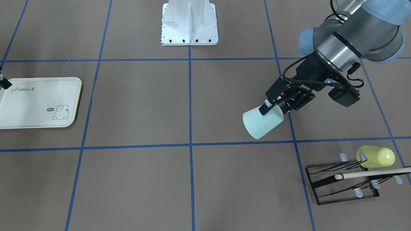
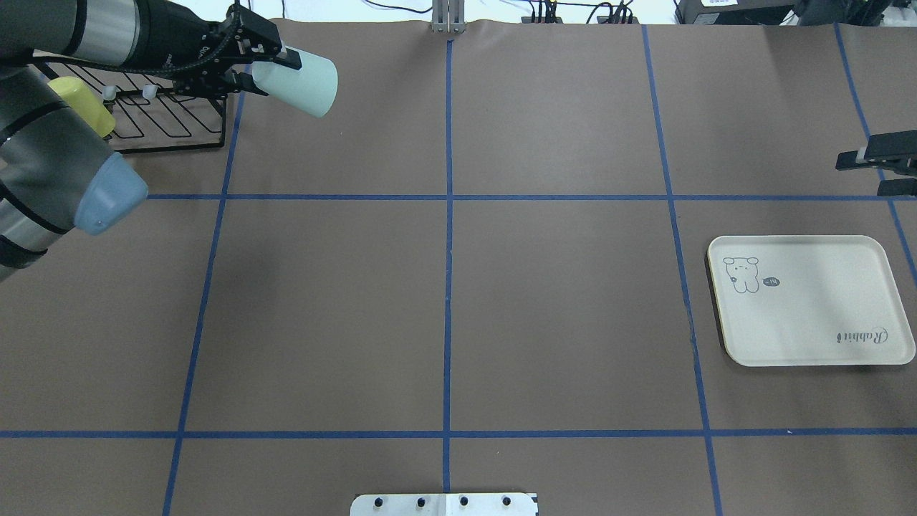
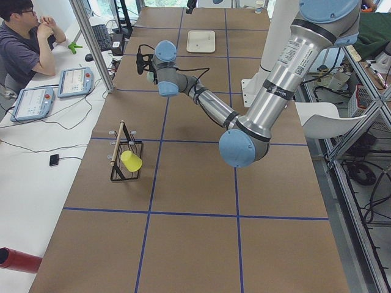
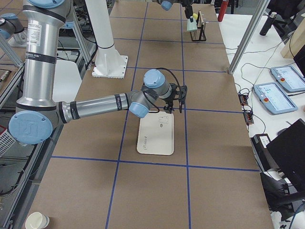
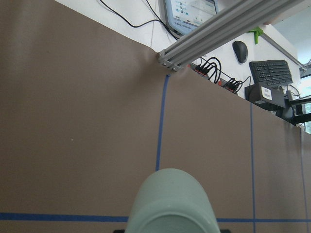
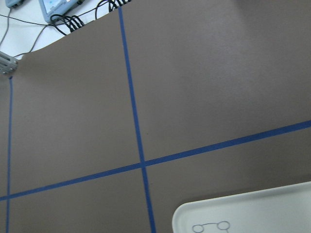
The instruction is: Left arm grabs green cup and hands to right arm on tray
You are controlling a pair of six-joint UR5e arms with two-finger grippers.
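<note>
**Green cup** (image 1: 262,123): pale mint tumbler, held on its side in the air above the counter (image 1: 138,106). Its mouth points away from the wrist. It is near the rack's corner and well apart from the tray.

**Left tool** (image 1: 271,107): gripping the cup across its body near the base, both fingers on the outside.

**Step in hand (judged):** carrying the cup across for the hand-over.
- Keep the cup level, with its free mouth end turned toward the receiving tool.
- Let go only once the second grip holds.

**Right tool** (image 2: 875,172): fingers spread, holding nothing, raised near the tray's far edge.

**Tray** (image 2: 788,240): cream with a bunny print, flat on the counter on the robot's right.

**Surroundings:** black wire rack (image 1: 340,184) carrying a yellow-green cup (image 1: 375,156) and a wooden stick (image 1: 372,173). These sit away from the line toward the tray and are judged no obstacle.
</note>
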